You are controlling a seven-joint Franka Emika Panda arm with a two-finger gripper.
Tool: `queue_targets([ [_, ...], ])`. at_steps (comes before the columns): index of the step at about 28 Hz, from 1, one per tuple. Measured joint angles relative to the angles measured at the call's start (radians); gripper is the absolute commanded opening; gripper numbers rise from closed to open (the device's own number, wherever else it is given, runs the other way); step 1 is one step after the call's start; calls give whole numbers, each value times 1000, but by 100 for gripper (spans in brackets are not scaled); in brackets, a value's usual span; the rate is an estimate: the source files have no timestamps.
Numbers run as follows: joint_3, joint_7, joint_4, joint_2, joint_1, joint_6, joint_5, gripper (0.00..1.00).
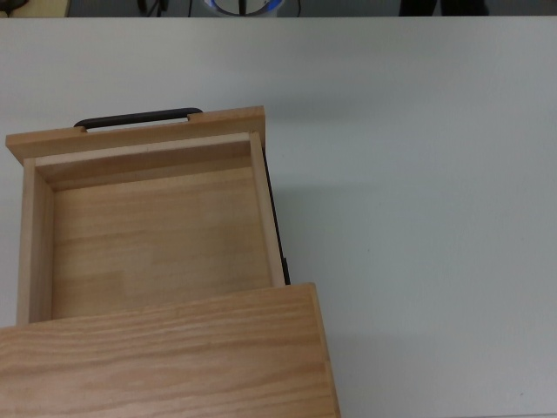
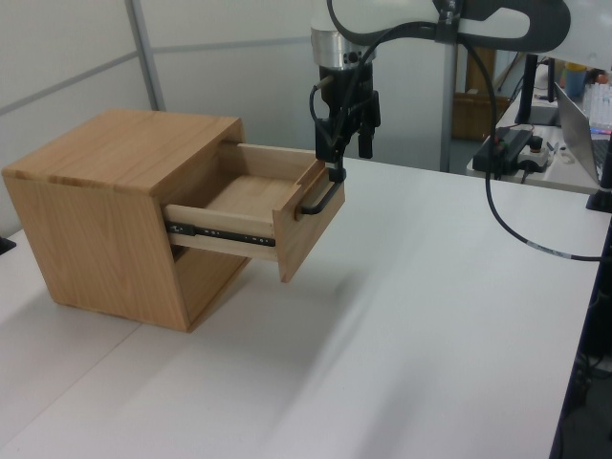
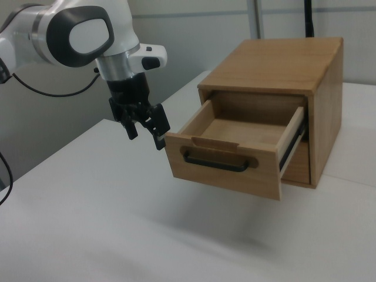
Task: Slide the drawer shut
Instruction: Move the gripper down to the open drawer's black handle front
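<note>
The drawer (image 1: 148, 235) stands pulled far out of the wood-grain cabinet (image 1: 165, 357), and it is empty inside. Its wider front panel (image 3: 223, 177) carries a slim black bar handle (image 3: 214, 163); the same handle (image 2: 323, 198) also shows in the left view and the handle (image 1: 139, 117) in the top view. My gripper (image 3: 145, 134) hangs open, nothing between its fingers, just to the right view's left of the front panel. In the left view the gripper (image 2: 349, 153) sits right above the handle's far end. The top view does not show the gripper.
The cabinet (image 2: 105, 191) rests on a wide white table (image 2: 430, 335). A black cable (image 2: 507, 220) droops from the arm over the table at the left view's right. Another desk with electronics (image 2: 521, 148) stands behind it.
</note>
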Motion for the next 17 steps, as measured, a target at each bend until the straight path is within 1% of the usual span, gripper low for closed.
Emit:
queue_targets([
  [1, 0, 0, 0, 0, -1, 0, 0, 10],
  [2, 1, 0, 0, 0, 0, 0, 1, 0],
  [6, 13, -1, 0, 0, 24, 0, 2, 0],
  [10, 16, -1, 0, -1, 44, 0, 2, 0],
  [17, 16, -1, 0, -1, 43, 0, 2, 0],
])
